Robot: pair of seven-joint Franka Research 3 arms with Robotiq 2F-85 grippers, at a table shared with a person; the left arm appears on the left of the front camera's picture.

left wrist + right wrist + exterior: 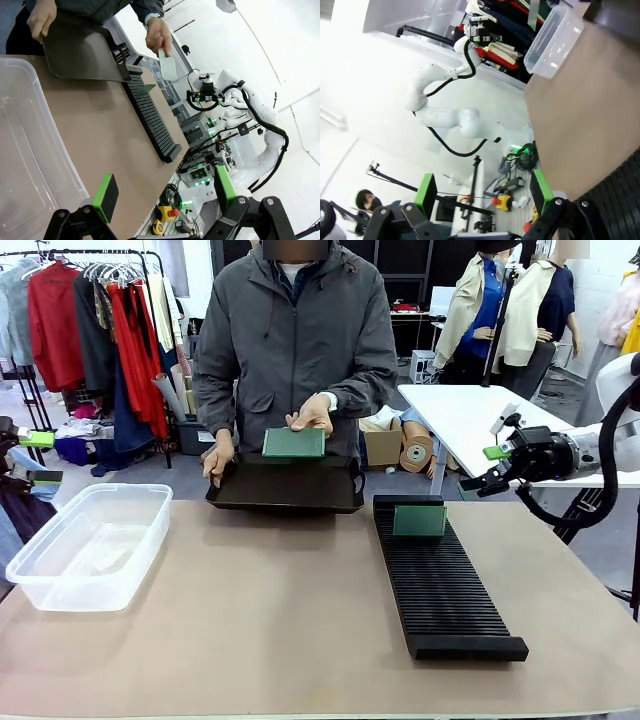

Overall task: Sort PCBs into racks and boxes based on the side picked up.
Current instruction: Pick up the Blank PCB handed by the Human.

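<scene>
While it hangs off the tabletop's (280, 620) right edge, the robot's right hand (487, 472) is spread, its green pads (426, 192) well apart and gripping nothing. The robot's left hand (165, 195) is likewise spread wide, beside the clear box (60, 580) on the left side of the tabletop.

Nearest the right hand lies the long black rack (445, 590), running from near to far across the right half of the tabletop. One PCB (419, 521) stands upright in the slots at its far end.

Farther left, at the far edge, sits a dark tray (285, 495). The person's one hand (217, 457) grips its left rim, and the person's other hand (313, 415) holds a second PCB (294, 443) — green face up, roughly flat — just above the tray.
</scene>
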